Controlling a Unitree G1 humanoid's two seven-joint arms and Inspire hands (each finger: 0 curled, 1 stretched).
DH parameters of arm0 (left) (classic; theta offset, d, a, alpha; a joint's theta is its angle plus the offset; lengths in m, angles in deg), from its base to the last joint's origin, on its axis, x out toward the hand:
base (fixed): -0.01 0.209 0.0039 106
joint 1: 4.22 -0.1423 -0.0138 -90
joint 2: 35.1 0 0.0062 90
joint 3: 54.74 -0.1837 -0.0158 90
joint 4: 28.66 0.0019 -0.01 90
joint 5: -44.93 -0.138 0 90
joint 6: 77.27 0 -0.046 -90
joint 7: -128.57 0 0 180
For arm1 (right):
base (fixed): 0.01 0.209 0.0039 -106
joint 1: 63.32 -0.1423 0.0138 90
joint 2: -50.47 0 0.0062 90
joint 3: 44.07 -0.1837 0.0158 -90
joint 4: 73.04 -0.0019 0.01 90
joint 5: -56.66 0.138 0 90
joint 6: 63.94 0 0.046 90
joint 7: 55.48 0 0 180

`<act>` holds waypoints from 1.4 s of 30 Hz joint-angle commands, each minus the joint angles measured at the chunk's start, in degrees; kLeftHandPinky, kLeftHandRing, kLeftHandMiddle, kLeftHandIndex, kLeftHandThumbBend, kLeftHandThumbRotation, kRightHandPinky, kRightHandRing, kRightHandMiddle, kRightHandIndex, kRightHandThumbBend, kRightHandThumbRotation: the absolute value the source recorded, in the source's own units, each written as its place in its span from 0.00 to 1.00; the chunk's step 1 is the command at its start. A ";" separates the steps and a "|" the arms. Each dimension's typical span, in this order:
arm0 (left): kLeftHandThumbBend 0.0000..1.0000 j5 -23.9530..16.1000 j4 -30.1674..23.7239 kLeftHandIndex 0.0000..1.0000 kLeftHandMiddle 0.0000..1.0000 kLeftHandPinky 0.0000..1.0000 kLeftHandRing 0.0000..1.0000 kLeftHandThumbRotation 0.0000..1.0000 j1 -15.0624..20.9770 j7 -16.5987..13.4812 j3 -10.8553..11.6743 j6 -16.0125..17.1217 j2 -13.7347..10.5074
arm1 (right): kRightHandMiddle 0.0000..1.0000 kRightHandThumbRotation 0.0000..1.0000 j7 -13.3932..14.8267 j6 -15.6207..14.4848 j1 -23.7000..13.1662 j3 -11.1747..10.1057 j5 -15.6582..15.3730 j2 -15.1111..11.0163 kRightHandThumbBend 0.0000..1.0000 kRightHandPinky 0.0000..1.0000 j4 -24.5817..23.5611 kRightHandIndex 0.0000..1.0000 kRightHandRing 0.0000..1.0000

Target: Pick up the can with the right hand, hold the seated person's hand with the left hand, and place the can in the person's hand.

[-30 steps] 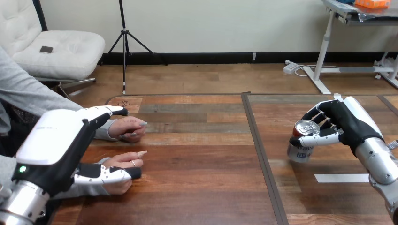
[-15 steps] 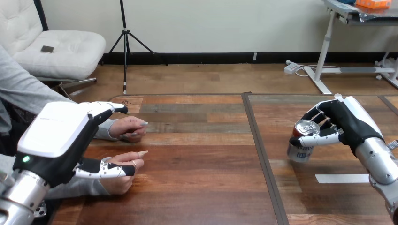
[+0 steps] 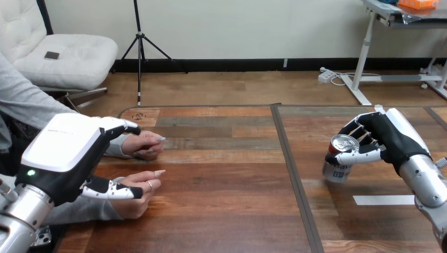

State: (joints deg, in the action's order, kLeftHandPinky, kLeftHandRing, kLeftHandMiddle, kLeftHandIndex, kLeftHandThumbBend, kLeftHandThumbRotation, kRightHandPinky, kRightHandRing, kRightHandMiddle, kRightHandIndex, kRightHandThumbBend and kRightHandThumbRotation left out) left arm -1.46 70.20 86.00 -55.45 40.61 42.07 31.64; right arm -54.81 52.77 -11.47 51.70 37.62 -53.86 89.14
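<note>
Rightward, can point(image 3: 336, 169) clasped by right robot hand point(image 3: 390, 137), left robot hand point(image 3: 60, 153) spread over person's hand point(image 3: 134, 199).

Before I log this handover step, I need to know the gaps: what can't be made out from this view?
- Head view: whether the left hand touches the person's farther hand; its own fingers cover any contact.
- Head view: the far side of the can, hidden behind the right hand.
- Head view: whether the can rests on the table or is just lifted; its base is too close to tell.
</note>
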 commanded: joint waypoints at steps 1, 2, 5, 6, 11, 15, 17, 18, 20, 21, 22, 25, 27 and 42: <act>1.00 -1.29 3.28 0.72 0.75 0.60 0.71 0.36 4.48 -2.50 -1.83 -0.80 -2.21 | 0.46 0.00 0.12 1.13 -3.01 -0.57 0.61 -1.73 0.71 0.38 -3.06 0.47 0.42; 1.00 -1.47 3.80 0.72 0.75 0.60 0.71 0.36 4.72 -2.71 -2.12 -0.90 -2.42 | 0.46 0.00 0.06 1.11 -3.03 -0.58 0.63 -1.73 0.71 0.38 -3.10 0.47 0.42; 1.00 -1.82 5.39 0.72 0.75 0.60 0.71 0.36 5.49 -2.96 -2.95 -1.21 -2.92 | 0.46 0.00 -0.06 1.18 -3.06 -0.62 0.71 -1.77 0.71 0.38 -3.16 0.47 0.42; 1.00 -1.84 5.78 0.72 0.75 0.60 0.71 0.36 5.68 -3.06 -3.20 -1.29 -3.06 | 0.46 0.00 -0.08 1.20 -3.07 -0.64 0.73 -1.77 0.71 0.38 -3.15 0.47 0.42; 1.00 -2.19 9.17 0.73 0.76 0.62 0.72 0.36 7.21 -3.93 -4.80 -1.45 -3.83 | 0.44 0.00 -0.22 1.03 -3.19 -0.55 0.62 -1.89 0.71 0.35 -3.19 0.47 0.40; 1.00 -2.22 10.67 0.74 0.77 0.63 0.73 0.36 8.00 -3.61 -5.83 -2.34 -4.33 | 0.43 0.00 -0.24 1.49 -3.14 -0.67 0.73 -1.94 0.71 0.34 -3.12 0.47 0.38; 1.00 -2.27 11.67 0.74 0.77 0.65 0.73 0.36 8.46 -3.75 -6.43 -2.49 -4.65 | 0.43 0.00 -0.16 2.14 -3.03 -0.73 0.79 -2.00 0.71 0.34 -3.05 0.47 0.39; 1.00 -2.25 11.99 0.74 0.77 0.65 0.73 0.36 8.63 -3.87 -6.68 -2.52 -4.77 | 0.43 0.00 -0.12 2.31 -3.01 -0.74 0.79 -2.01 0.71 0.34 -3.02 0.46 0.39; 1.00 -1.33 12.53 0.75 0.78 0.66 0.74 0.36 8.92 -2.50 -6.99 -2.73 -5.01 | 0.43 0.00 -0.14 2.54 -2.99 -0.73 0.78 -2.09 0.71 0.34 -2.99 0.46 0.39; 1.00 -1.03 12.72 0.75 0.78 0.66 0.74 0.36 9.03 -2.16 -7.14 -2.80 -5.11 | 0.43 0.00 -0.15 2.58 -2.99 -0.72 0.77 -2.10 0.71 0.34 -2.97 0.46 0.38; 1.00 -0.33 13.15 0.75 0.78 0.66 0.75 0.36 9.28 -1.26 -7.32 -2.66 -5.28 | 0.43 0.00 -0.17 2.37 -3.03 -0.74 0.78 -2.10 0.72 0.34 -2.98 0.46 0.38; 1.00 1.23 13.87 0.76 0.79 0.68 0.75 0.36 9.76 0.82 -7.71 -2.54 -5.65 | 0.43 0.00 -0.19 1.99 -3.11 -0.77 0.82 -2.06 0.71 0.34 -2.97 0.46 0.38; 1.00 2.08 13.95 0.77 0.80 0.69 0.77 0.36 9.90 2.23 -7.77 -2.69 -5.79 | 0.44 0.00 -0.22 1.95 -3.13 -0.79 0.85 -2.06 0.71 0.36 -2.97 0.46 0.40; 1.00 5.62 13.38 0.79 0.82 0.73 0.79 0.33 9.93 9.66 -8.45 -3.75 -6.84 | 0.47 0.00 -0.26 2.00 -3.21 -0.81 0.90 -2.26 0.70 0.40 -3.04 0.47 0.44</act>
State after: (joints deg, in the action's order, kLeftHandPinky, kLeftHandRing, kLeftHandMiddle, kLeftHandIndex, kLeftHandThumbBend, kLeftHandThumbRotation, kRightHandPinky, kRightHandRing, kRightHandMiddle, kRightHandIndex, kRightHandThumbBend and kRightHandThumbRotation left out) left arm 2.60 84.91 92.35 -46.56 32.53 38.84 26.83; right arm -55.64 53.19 -11.47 51.70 37.77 -54.30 89.14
